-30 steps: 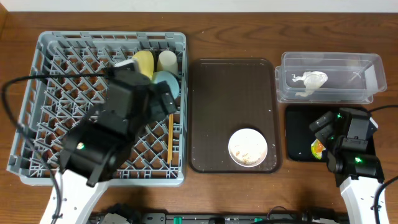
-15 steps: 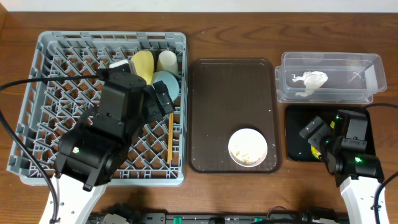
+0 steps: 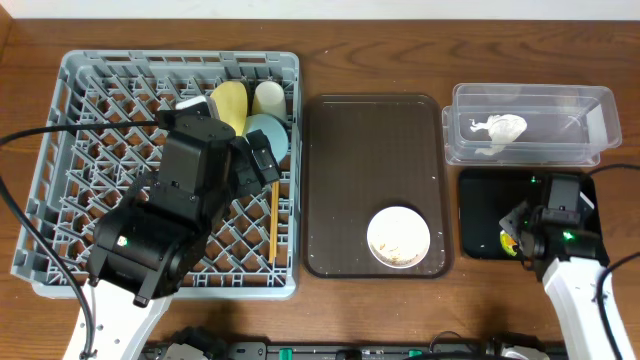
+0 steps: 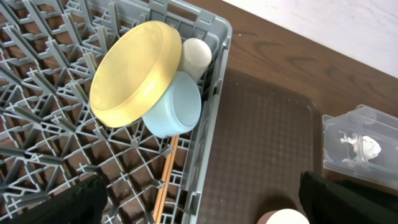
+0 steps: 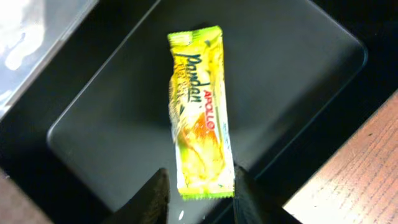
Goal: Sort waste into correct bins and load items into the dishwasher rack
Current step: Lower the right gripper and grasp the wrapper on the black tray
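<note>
Almost done, all but the wrapper and the white bowl of crumbs, with left end effector wide open and empty, right end effector half shut by the wrapper, hold unclear.

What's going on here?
Two robot arms are tidying. The right gripper hangs over a shallow black tray, fingers either side of a yellow-green snack wrapper lying there; whether it grips is unclear. The open left gripper hovers over a grey plastic rack holding a yellow plate, light blue bowl, small white cup and wooden chopsticks. A crumpled white napkin lies in a clear tub; a white bowl of crumbs sits on a brown tray.
</note>
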